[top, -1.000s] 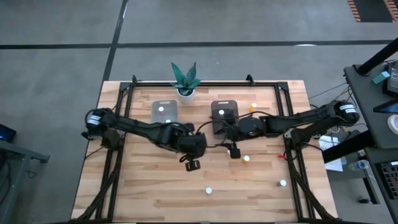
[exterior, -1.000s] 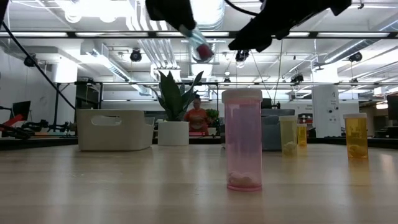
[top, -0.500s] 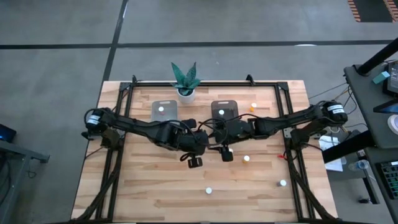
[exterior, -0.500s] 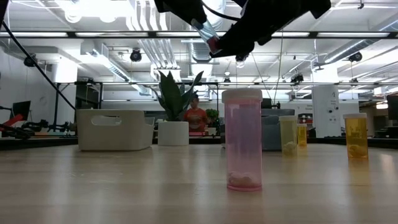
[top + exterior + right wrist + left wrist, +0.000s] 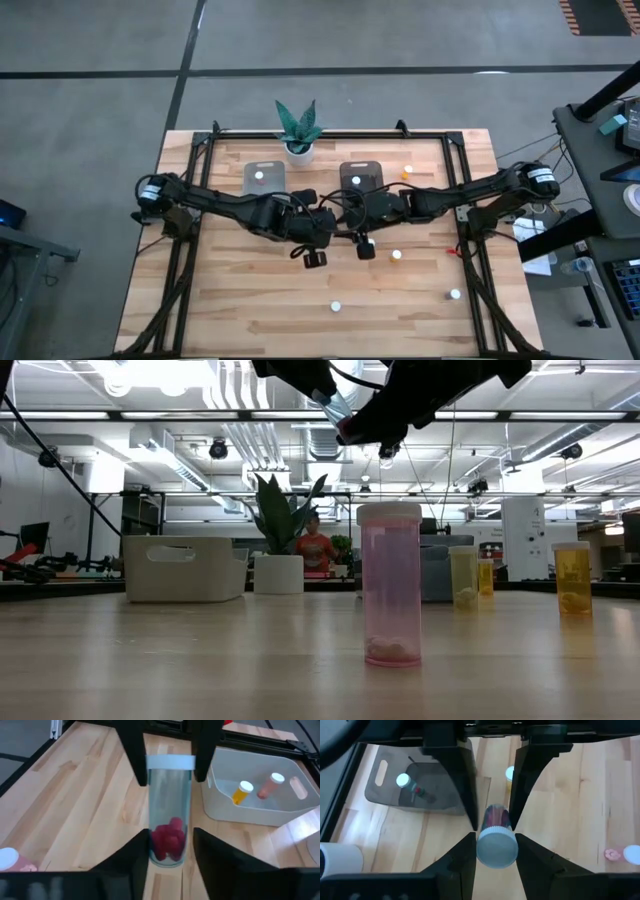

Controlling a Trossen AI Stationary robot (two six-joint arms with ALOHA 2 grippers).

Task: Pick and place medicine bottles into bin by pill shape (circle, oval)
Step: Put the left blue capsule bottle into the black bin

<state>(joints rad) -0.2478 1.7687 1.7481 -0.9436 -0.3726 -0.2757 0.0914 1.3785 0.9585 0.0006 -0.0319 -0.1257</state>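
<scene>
Fingers of both arms (image 5: 492,827) (image 5: 170,840) clamped on one clear bottle (image 5: 169,810) midair above table centre.

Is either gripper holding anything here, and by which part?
The left gripper holds a clear bottle of red pills just below its white cap. The right gripper brackets its pill end; a firm grip cannot be told.

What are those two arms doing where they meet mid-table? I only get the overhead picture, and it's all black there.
Observer: The left hand holds a clear bottle by its white-capped end, up in the air. The right hand is at its other end.
Visitor: Anything in it?
Observer: Red pills, gathered at the end away from the cap.
Visitor: And the pale tub?
Observer: The pale tub has an orange bottle and a pink bottle in it.
</scene>
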